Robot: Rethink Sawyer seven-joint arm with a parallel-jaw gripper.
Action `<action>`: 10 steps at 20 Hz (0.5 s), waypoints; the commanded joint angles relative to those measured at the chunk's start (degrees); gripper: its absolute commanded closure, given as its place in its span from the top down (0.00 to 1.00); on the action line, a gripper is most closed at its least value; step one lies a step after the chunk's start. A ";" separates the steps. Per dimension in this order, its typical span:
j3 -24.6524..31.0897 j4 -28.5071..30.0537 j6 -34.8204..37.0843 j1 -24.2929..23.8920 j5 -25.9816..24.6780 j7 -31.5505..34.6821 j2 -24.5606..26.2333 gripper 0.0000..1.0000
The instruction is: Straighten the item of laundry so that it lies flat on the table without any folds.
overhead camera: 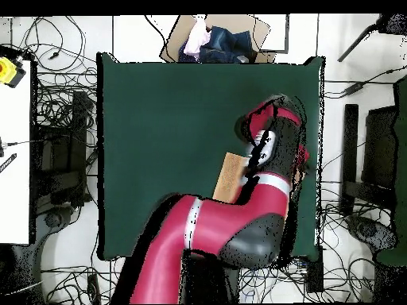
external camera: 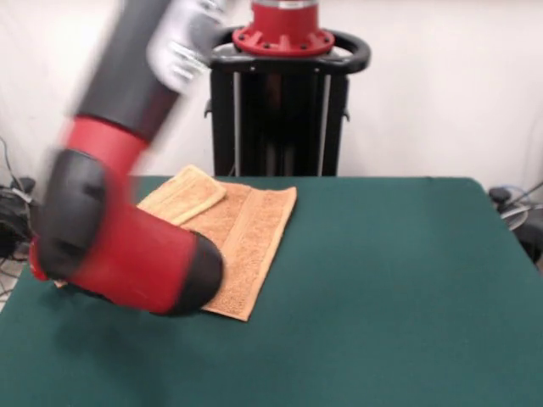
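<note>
Peach towel [external camera: 246, 233] | corner folded over | green table [external camera: 382, 280] | no legible writing

A robotics lab: cables [overhead camera: 56, 103] strewn over the floor around the table [overhead camera: 159, 119].

Arm [external camera: 127, 246] blocks towel [external camera: 246, 237]; rest of table [external camera: 399, 288] open.

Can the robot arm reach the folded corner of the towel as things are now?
Probably yes. The arm is already low over the towel, beside the folded-over corner, and nothing else lies on the table. The tool itself is hidden.
</note>
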 commanded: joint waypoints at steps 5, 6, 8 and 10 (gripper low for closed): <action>29.45 42.84 -33.86 -21.83 32.78 -3.78 -24.27 0.00; 29.39 41.84 -31.79 -21.04 32.87 -4.36 -24.34 0.00; 29.18 40.78 -29.02 -20.30 32.66 -5.40 -24.65 0.00; 28.41 40.05 -27.77 -19.79 31.77 -5.72 -24.69 0.00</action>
